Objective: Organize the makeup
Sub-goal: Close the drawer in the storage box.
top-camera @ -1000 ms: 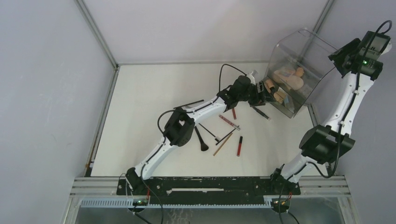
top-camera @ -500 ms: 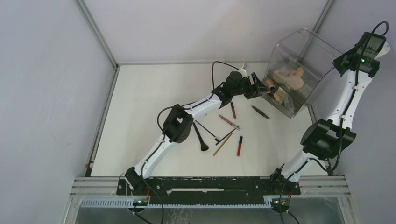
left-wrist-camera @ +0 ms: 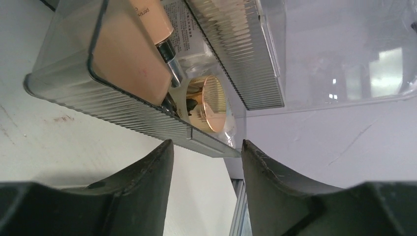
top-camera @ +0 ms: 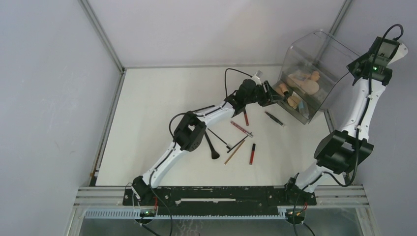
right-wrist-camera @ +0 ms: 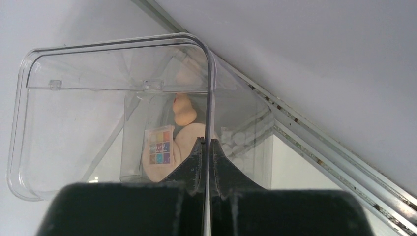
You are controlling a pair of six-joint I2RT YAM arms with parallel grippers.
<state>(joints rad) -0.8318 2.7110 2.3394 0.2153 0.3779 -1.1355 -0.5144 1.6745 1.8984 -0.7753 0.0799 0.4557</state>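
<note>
Since a second ago my right gripper (right-wrist-camera: 206, 147) has lowered slightly and pinched shut on its clear rim (right-wrist-camera: 210, 88), while my left gripper (left-wrist-camera: 206, 152) has narrowed yet its jaws stay parted and empty just before the open drawer (left-wrist-camera: 123, 105); compacts (top-camera: 309, 84) and a tan bottle (left-wrist-camera: 150, 19) are stowed inside. I judge it roughly half done; a brush (top-camera: 212, 146), pencil (top-camera: 235, 152) and red lip tubes (top-camera: 252, 153) lie loose on the table (top-camera: 147, 108).
</note>
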